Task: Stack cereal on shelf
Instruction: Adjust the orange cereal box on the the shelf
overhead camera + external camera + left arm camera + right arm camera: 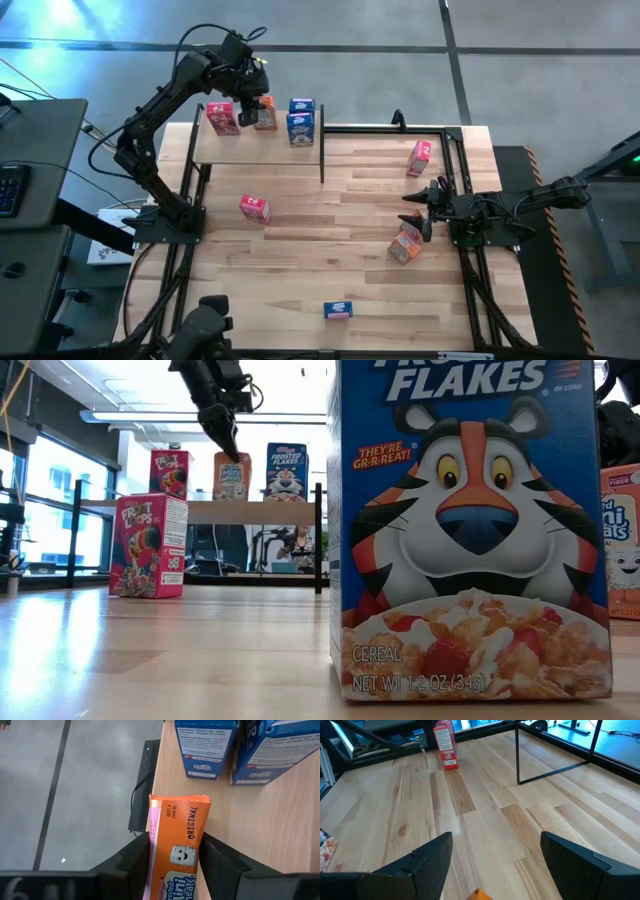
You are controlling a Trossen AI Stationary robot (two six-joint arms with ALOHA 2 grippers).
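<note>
On the shelf (255, 148) at the far left of the worktop (340, 260), seen from above, the left pincer (248, 108) holds an orange box (265, 113) between a pink box (222, 118) and two blue boxes (300, 120). The right pincer (418, 210) waits at the right side, spread wide and holding nothing, near another orange box (404, 246).

In the low view, the orange box (231, 476) stands upright on the shelf (250, 511), with the left pincer (226, 440) over its top.

In the left wrist view, both fingers (220, 865) press the sides of the orange box (177, 850), so it is clenched. The blue boxes (235, 745) stand close together.

In the right wrist view, the fingers (427, 862) stand apart over bare worktop (485, 820).

To do this well, I think the box should sit flat before the left pincer lets go, then lift straight up.
</note>
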